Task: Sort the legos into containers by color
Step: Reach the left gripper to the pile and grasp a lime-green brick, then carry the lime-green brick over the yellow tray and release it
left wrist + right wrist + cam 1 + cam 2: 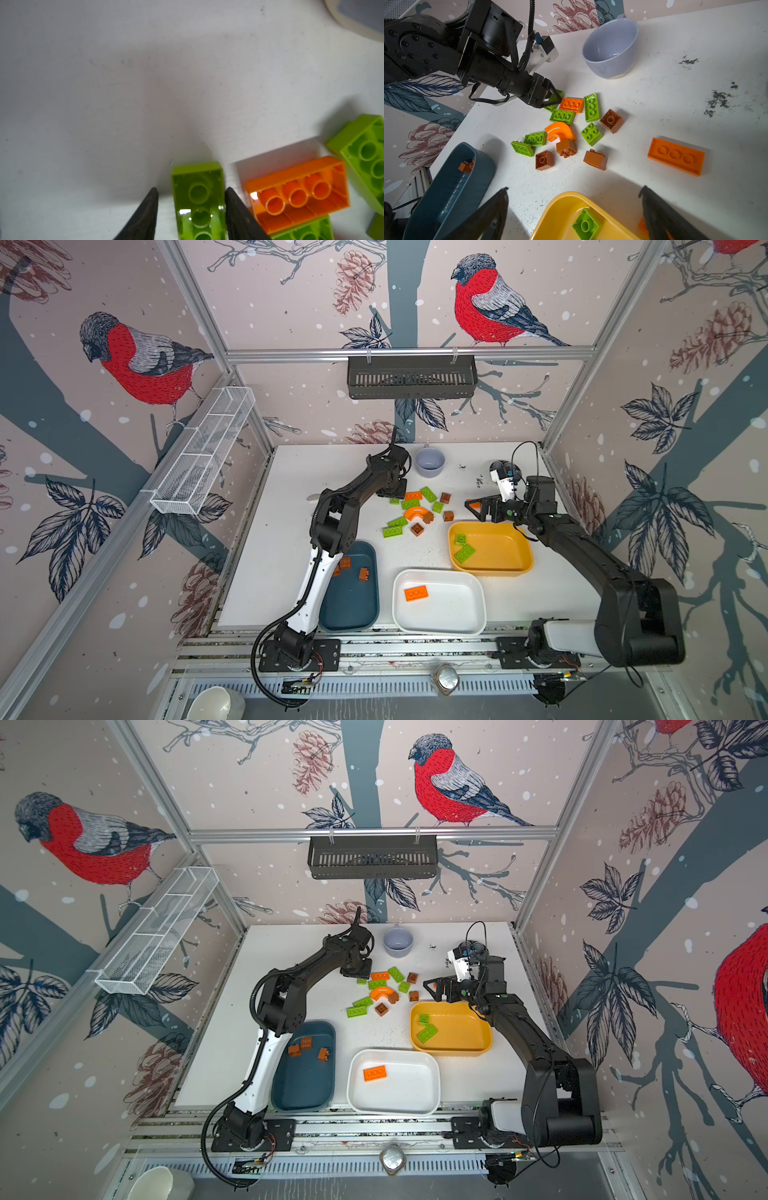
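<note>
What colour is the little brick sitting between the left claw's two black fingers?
The brick is lime green, clearest in the left wrist view.

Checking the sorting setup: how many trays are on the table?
3: the teal tray at the near left, the white tray at the near centre, the yellow tray to the right, farther back. No other seems hidden.

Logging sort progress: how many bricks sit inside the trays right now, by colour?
Brown bricks: 3, in the teal tray
Green bricks: 2, in the yellow tray
Orange brick: 1, in the white tray
Total: 6
</note>
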Tool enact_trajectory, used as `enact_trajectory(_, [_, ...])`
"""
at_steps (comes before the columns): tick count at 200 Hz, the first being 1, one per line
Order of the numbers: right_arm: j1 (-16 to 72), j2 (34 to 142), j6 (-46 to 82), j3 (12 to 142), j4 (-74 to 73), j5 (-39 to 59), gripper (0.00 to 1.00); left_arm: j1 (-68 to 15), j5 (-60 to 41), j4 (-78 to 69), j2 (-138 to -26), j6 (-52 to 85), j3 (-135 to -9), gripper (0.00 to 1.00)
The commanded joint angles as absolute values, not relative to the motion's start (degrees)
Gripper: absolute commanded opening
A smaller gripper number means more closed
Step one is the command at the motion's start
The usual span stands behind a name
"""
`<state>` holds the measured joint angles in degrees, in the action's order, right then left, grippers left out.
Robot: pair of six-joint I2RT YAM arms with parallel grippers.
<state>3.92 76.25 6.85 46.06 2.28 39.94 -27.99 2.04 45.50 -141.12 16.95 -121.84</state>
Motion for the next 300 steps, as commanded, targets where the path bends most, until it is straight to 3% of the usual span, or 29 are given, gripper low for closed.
enact_trajectory(1, [3.93, 76.12, 5.54, 46.07, 2.19, 39.84, 0.99, -28.58, 3.84, 47.55, -141.59, 17.03, -121.46, 0.49])
enact_trajectory(45, [3.77, 75.77, 5.54, 45.75, 2.11, 39.73, 0.99, -29.04, 5.45, 49.03, -141.33, 16.55, -122.23, 0.28])
enact_trajectory(82, [3.52, 75.43, 5.80, 45.92, 2.02, 39.66, 0.99, -29.14, 5.11, 50.45, -135.63, 15.73, -121.93, 0.27])
enact_trajectory(145, [2.28, 72.95, 7.16, 44.51, 2.00, 38.33, 0.99, -33.69, -11.23, 49.17, -121.29, 14.34, -112.07, 0.28])
enact_trajectory(186, [0.02, 68.47, 8.50, 41.97, 4.65, 36.64, 0.99, -39.82, -23.94, 43.94, -122.57, 16.25, -113.14, 0.27])
enact_trajectory(229, [-2.89, 62.60, 10.80, 38.66, 7.72, 35.63, 0.99, -46.07, -28.54, 43.53, -128.13, 15.38, -117.07, 0.27])
enact_trajectory(276, [-5.01, 58.70, 11.77, 37.73, 10.27, 34.50, 0.99, -48.84, -29.42, 44.05, -131.11, 14.45, -116.86, 0.33])
enact_trajectory(300, [-5.16, 58.14, 11.62, 37.92, 10.62, 34.45, 0.99, -49.22, -30.58, 44.80, -130.65, 13.43, -116.89, 0.51])
